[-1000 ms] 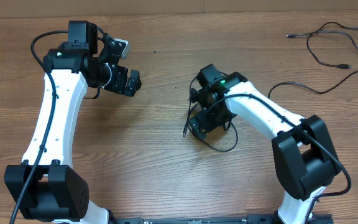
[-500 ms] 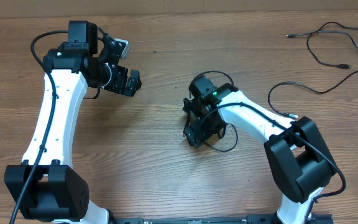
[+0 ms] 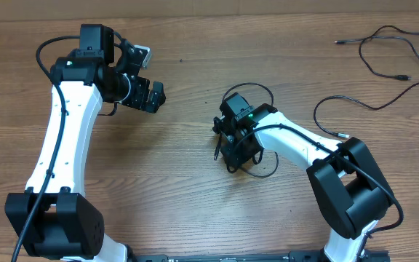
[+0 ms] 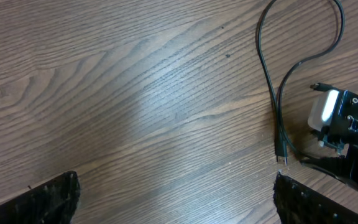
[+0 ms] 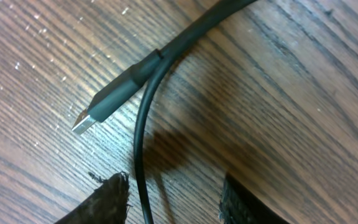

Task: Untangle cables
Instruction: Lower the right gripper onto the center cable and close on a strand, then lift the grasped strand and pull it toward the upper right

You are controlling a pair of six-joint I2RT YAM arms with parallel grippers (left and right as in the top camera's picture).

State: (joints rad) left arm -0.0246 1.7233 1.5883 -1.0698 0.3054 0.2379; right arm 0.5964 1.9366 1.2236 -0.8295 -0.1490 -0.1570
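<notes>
Seen from above, the right hand [image 3: 231,154] is down low near the middle of the surface [image 3: 180,196], sitting over a small bunch of cables [image 3: 266,169] that loop out around it. More loose cables [image 3: 388,51] trail by the far right corner, well apart from this bunch. The left hand [image 3: 151,94] hangs toward the far left corner with nothing in it.

The left wrist view shows that hand released. Its fingers [image 4: 48,199] are spread wide over bare wood. Off to one side, a cord [image 4: 267,68] runs down to a plug [image 4: 282,157] that lies just beside the other arm.

The right wrist view shows the plug [image 5: 114,93] lying flat with its metal tip bare. A thinner cord [image 5: 138,143] meets it at its back end, though I cannot tell which lies on top. That cord then runs down into the gap between the fingers [image 5: 107,199]. These are apart, with the cord close to one and not pinched, but the right hand [image 5: 176,196] is closing.

I'd say it is starting a grasp on that thin cord. The next move calls for closing fully on the cord alone, clear of the plug, then drawing it out gently. The idle left hand would likely need to come across and pin the rest.
</notes>
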